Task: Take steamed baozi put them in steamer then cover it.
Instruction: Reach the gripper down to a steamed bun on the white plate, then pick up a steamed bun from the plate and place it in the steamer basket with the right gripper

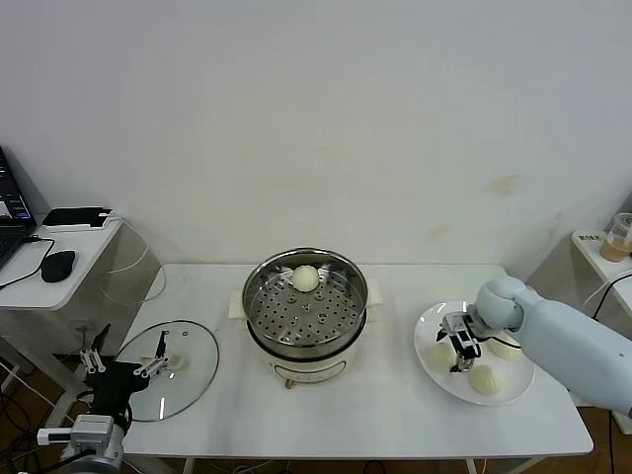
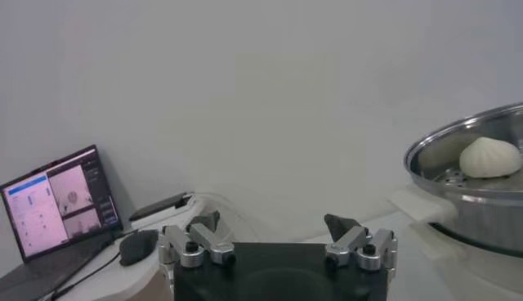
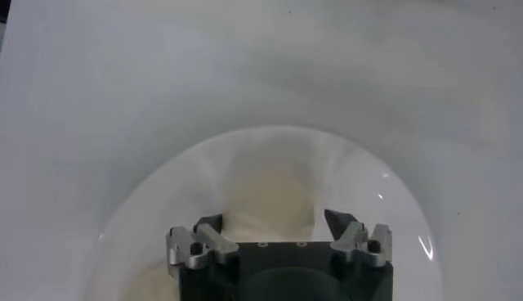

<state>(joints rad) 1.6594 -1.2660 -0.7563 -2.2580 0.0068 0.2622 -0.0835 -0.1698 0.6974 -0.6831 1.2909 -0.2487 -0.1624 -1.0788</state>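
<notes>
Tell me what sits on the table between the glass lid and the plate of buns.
In the head view, the steamer stands between the cover and the plate, with one baozi inside; otherwise bare tabletop.

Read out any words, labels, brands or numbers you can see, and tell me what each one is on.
No text can be read.
Laptop screen: shows windows, contents too small to read.
Small label on the side shelf: too blurred to read.
Steamer, glass lid and plate: no markings visible.

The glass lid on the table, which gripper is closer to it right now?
Left. The left gripper hovers at the glass lid's near edge, left of the steamer. The right gripper is across the table, over the plate of baozi.
</notes>
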